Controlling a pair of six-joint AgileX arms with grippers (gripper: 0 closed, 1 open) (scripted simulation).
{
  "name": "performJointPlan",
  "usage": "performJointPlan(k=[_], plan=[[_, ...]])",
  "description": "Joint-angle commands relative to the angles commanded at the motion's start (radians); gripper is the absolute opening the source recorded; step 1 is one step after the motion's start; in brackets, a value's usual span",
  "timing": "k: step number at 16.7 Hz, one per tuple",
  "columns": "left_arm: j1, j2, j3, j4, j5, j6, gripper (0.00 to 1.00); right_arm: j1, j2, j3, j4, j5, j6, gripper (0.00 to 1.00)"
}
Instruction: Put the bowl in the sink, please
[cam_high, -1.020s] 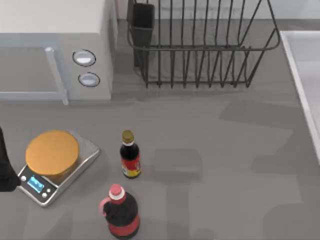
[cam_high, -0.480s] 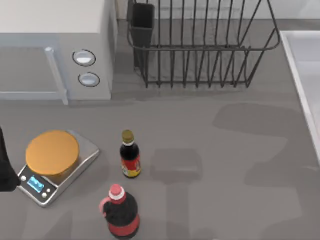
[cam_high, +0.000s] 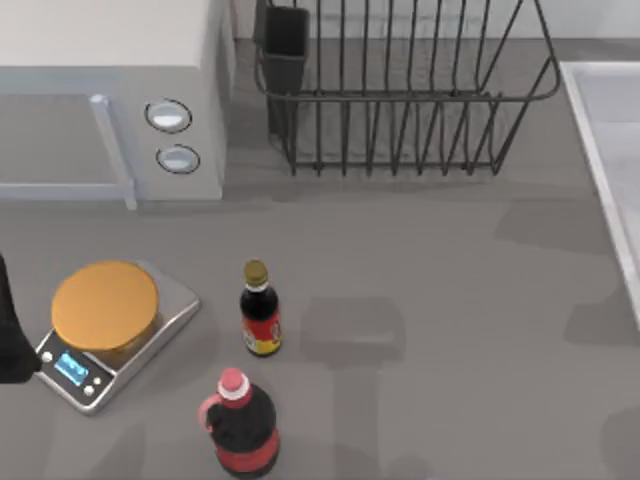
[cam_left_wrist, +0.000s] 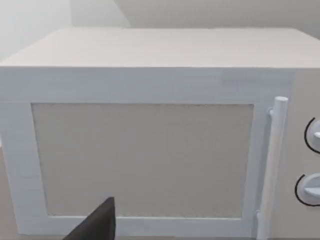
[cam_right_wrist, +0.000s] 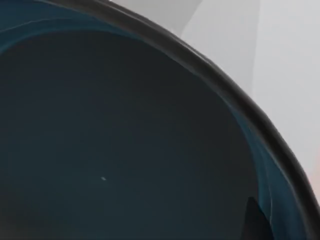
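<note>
Bowl seen close up from the right arm's wrist; whether that pincer is open or shut cannot be told.

The bowl (cam_right_wrist: 125, 140), dark blue inside, lies right under the camera. It looks glazed: stiff, slick, breakable, best pinched at the rim. From above, the sink (cam_high: 600, 110) sits right of the rack (cam_high: 400, 90); the left arm (cam_high: 12, 340) rests beside the scale (cam_high: 110, 330).

White microwave (cam_high: 110, 95) at the top view's far left, door shut, two round dials (cam_high: 168, 116) on its right panel (left wrist view faces its door (cam_left_wrist: 142, 160) and handle (cam_left_wrist: 272, 165)). Black wire dish rack (cam_high: 400, 90) just right of it. Silver scale (cam_high: 110, 335) with orange disc near left. Small dark sauce bottle (cam_high: 259, 310) upright mid-table; red-capped jug (cam_high: 240, 425) just nearer, apart.
</note>
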Motion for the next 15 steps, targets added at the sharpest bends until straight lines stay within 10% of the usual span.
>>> performJointPlan(k=[7,15], plan=[[0.0,0.0,0.0,0.0,0.0,0.0,1.0,0.003,0.38,-0.066,0.465,0.007,-0.004,0.0],[0.0,0.0,0.0,0.0,0.0,0.0,1.0,0.006,0.435,-0.077,0.522,0.01,-0.004,0.08]])
